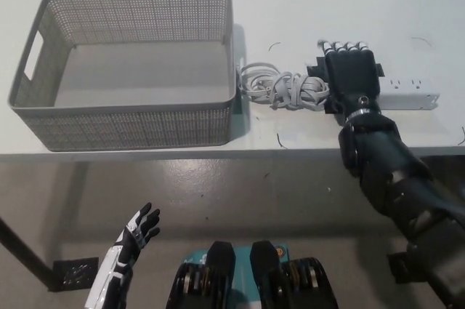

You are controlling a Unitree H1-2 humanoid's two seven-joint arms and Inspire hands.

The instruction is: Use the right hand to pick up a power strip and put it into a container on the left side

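I see my right robot hand (352, 76) lying over the power strip (407, 92) on the desk (327, 3), fingers curling, grip unclear; mesh basket (131, 123) further left; left robot hand (138, 231) hangs open.

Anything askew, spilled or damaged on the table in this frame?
Nothing stands out. The grey mesh basket sits upright, the coiled cord lies beside it, and the right hand covers the white power strip. The left hand rests low.
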